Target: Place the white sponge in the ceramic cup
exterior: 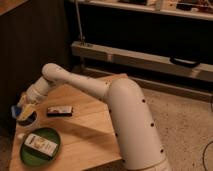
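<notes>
White sponge [29, 108], pale cream block, in end effector [24, 107], above ceramic cup [28, 120]

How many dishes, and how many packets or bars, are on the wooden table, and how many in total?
Dishes: 2 (ceramic cup, green plate)
Packets or bars: 2 (white-labelled packet on the plate, dark flat bar)
Total: 4
The gripper hangs just above the cup.
</notes>
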`<action>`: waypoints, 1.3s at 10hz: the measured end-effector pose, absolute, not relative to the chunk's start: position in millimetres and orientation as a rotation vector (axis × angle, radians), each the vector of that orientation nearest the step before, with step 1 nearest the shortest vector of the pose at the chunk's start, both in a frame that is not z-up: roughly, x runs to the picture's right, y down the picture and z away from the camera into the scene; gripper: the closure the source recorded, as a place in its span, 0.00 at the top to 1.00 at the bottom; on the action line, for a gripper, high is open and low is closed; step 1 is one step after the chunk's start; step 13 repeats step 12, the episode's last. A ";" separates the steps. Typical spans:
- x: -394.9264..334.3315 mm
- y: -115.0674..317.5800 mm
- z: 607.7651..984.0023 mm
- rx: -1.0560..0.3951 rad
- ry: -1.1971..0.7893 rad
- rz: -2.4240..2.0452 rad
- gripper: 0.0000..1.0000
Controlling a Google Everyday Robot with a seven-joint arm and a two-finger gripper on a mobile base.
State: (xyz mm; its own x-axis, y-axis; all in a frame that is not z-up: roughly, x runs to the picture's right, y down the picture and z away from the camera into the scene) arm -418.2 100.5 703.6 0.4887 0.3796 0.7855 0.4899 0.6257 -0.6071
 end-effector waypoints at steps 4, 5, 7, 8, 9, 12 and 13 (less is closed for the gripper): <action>-418.6 100.8 703.3 -0.941 -1.108 -0.057 0.76; -418.7 101.2 703.6 -0.944 -1.108 -0.048 0.80; -418.8 101.0 703.5 -0.944 -1.108 -0.047 0.80; -418.8 100.8 703.4 -0.944 -1.109 -0.047 0.80; -418.8 101.0 703.5 -0.944 -1.108 -0.047 0.80; -418.6 100.9 703.6 -0.944 -1.108 -0.047 0.80; -418.6 100.9 703.6 -0.944 -1.108 -0.047 0.80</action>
